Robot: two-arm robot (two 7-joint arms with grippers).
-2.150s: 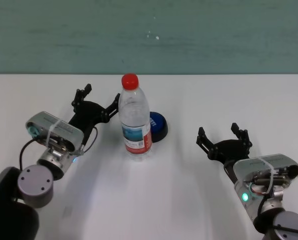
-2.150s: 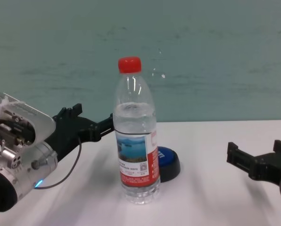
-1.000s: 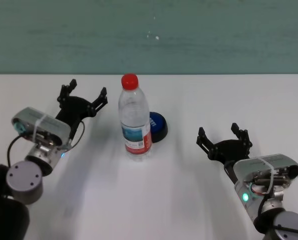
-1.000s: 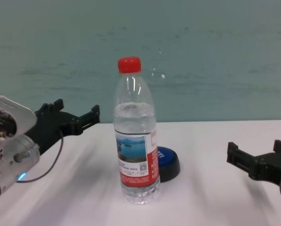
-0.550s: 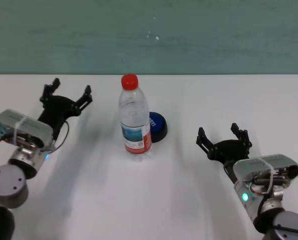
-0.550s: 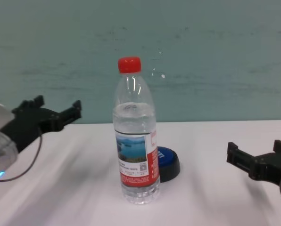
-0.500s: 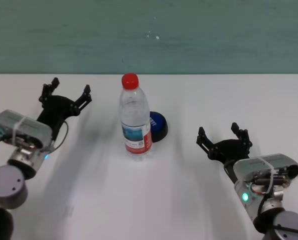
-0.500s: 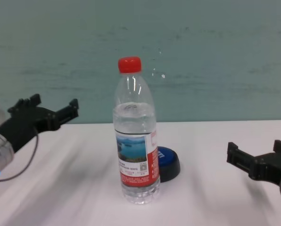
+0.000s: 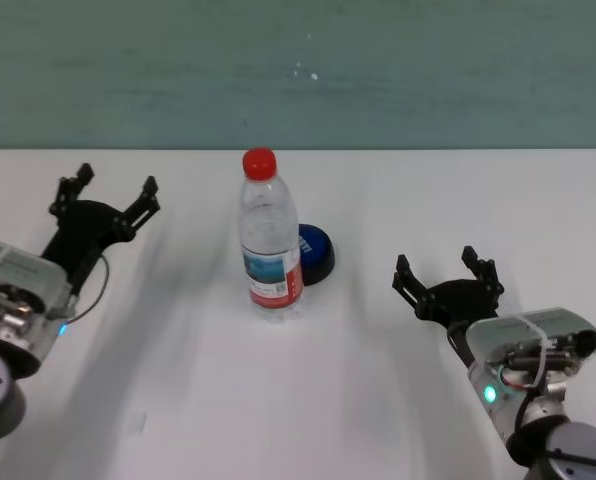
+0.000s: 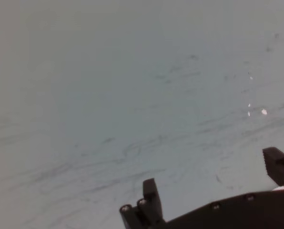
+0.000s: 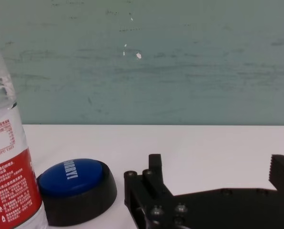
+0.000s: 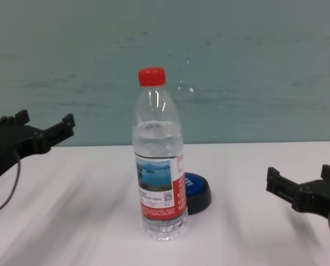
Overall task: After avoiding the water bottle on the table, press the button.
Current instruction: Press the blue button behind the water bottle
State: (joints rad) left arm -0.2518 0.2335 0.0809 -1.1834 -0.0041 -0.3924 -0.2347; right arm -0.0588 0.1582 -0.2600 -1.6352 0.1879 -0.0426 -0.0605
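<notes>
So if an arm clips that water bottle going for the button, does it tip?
Probably. The water bottle stands tall on a narrow base, so a high knock likely topples it. It looks mostly full, which may steady it against light brushes. Tipping backward, it could hit the button.

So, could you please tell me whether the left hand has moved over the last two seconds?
Yes. The left hand, open, has drawn back toward the robot's left, away from the water bottle, which it nearly touched earlier. The bottle has stayed put.
</notes>
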